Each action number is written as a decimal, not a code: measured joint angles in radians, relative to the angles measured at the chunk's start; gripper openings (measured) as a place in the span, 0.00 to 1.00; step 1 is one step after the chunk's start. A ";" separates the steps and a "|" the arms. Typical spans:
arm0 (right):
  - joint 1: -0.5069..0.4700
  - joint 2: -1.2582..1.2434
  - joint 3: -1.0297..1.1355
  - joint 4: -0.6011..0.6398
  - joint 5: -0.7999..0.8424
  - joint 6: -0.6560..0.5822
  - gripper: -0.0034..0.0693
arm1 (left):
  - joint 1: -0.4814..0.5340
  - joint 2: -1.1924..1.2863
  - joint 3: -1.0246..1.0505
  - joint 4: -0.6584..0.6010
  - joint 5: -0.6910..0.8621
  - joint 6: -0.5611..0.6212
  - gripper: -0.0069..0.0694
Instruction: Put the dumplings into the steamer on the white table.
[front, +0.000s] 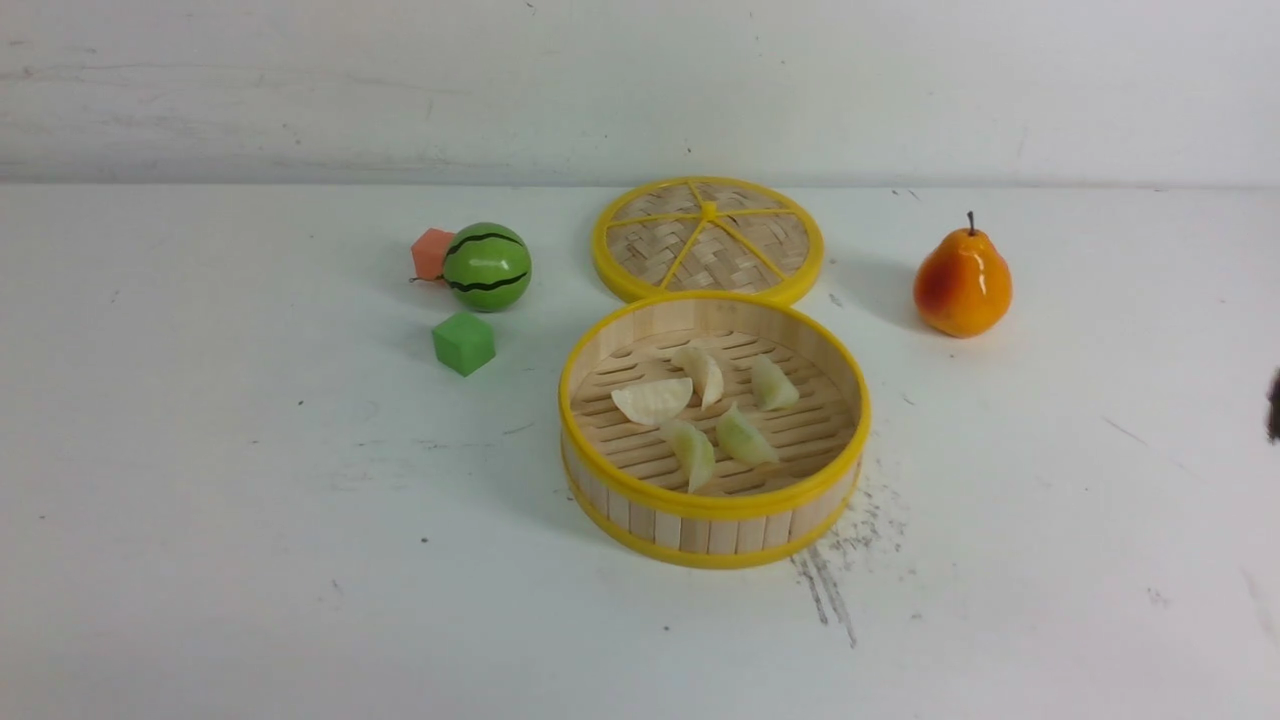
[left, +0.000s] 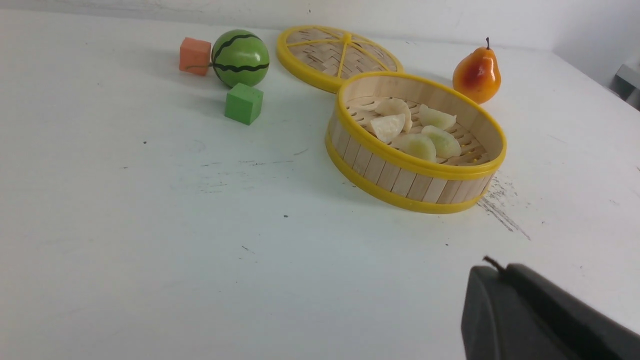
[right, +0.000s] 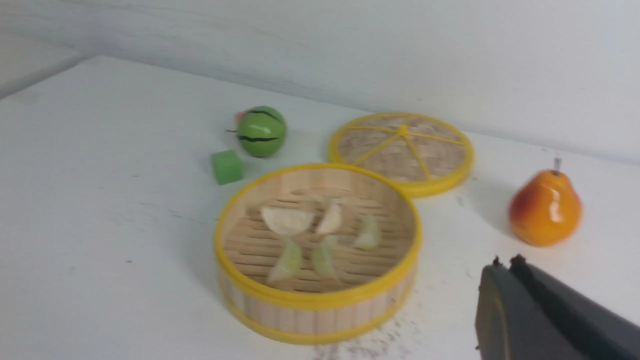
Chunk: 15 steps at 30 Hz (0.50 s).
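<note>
Dumplings: we counted five dumplings (front: 705, 412) lying loose on the slatted floor of the steamer (front: 714, 505).
Steamer: it stood on the table (front: 250, 560), its lid (front: 708, 240) touching it at 12 o'clock.
Neighbours: we saw a green cube (front: 464, 343) at 10 o'clock, a watermelon ball (front: 487, 266) beyond it, and a pear (front: 962, 281) at 2 o'clock.
Left fingers (left: 492, 272): together, empty.
Right fingers (right: 505, 267): together, empty.

Broad white table (front: 200, 560), scuffed and scratched, bearing a round bamboo steamer with yellow rim bands (front: 714, 520). Touching the steamer's far side, a flat woven yellow-rimmed lid (front: 708, 240). Left of it: green cube (front: 464, 343), striped green toy watermelon (front: 487, 266), orange-red block (front: 432, 253). Right: orange pear (front: 962, 282).
</note>
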 joint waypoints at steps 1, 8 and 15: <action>-0.051 -0.066 0.067 -0.001 -0.015 0.000 0.04 | 0.000 0.000 0.000 0.000 0.000 0.000 0.07; -0.358 -0.415 0.390 -0.008 -0.032 0.000 0.04 | 0.000 0.000 0.000 0.001 0.000 0.000 0.07; -0.493 -0.518 0.556 -0.008 0.013 0.000 0.04 | 0.000 0.000 0.000 0.001 0.000 0.000 0.07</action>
